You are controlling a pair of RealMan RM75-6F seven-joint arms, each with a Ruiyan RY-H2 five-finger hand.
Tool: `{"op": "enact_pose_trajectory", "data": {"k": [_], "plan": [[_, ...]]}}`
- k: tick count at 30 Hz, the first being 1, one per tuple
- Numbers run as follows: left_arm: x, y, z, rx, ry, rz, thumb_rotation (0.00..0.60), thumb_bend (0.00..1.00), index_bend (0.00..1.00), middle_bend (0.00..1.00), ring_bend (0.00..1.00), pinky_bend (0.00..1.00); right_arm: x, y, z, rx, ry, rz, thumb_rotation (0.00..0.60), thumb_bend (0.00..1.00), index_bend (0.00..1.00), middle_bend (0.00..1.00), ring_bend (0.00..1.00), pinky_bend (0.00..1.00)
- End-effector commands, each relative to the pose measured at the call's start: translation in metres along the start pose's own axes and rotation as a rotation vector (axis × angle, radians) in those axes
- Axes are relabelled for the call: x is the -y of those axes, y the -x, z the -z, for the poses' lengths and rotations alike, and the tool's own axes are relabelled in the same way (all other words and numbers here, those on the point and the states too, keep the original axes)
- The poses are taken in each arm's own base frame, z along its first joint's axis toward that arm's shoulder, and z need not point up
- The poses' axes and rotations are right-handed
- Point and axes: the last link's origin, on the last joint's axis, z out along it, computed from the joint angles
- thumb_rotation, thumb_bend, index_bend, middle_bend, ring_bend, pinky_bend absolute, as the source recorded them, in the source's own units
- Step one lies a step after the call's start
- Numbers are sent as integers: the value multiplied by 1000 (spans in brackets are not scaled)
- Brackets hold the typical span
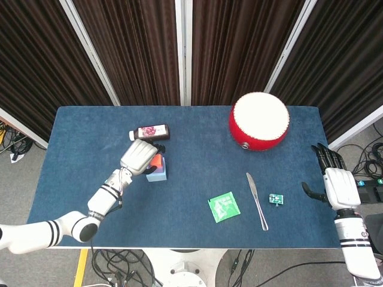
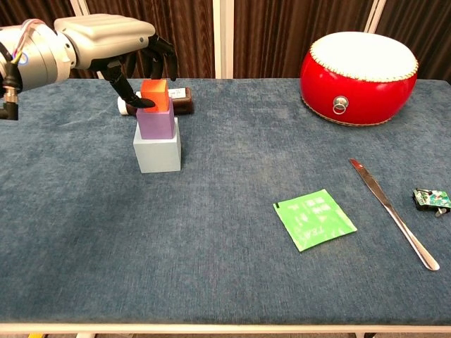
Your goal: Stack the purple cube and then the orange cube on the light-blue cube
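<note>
Orange cube (image 2: 154,96) sitting on top of the purple cube (image 2: 155,122), itself resting on the light-blue cube (image 2: 156,153), all three in a column on the left part of the blue table (image 2: 225,239). Pinched by the left hand (image 2: 116,42) from above: a dark finger (image 2: 129,92) pressed against the orange cube's front face, other fingers curled down behind it, so clamped on the top block. From the head view, a sliver of orange (image 1: 154,161) and the pale blue base (image 1: 158,173) showing beside the white back of the left hand (image 1: 137,158); purple block partly hidden there. Lying just behind the stack, a dark bottle (image 1: 150,132) with a pink label and white cap. Resting at the far right of the table, a red drum (image 2: 359,67) with a cream top and a metal ring on its side. Nearer the front, a green packet (image 2: 314,219), then a metal knife (image 2: 392,212) set diagonally, and a small green circuit board (image 2: 430,198) just right of it. Held off the table's right edge, the right hand (image 1: 335,184), empty, fingers extended and apart.
</note>
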Motion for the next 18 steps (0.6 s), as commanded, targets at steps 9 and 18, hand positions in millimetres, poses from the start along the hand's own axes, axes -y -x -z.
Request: {"op": "enact_pose_trajectory", "data": {"k": [9,18], "plan": [[4,-3,2,15,7,19,600,230,323,411,341,432,0,0,0,1,0,1,600,221,0,8,0,0],[20,-16,25,25,-43,29,600,191,289,338,309,408,0,-1,0,-1,1,-1,600,221,0,8,0,0]]}}
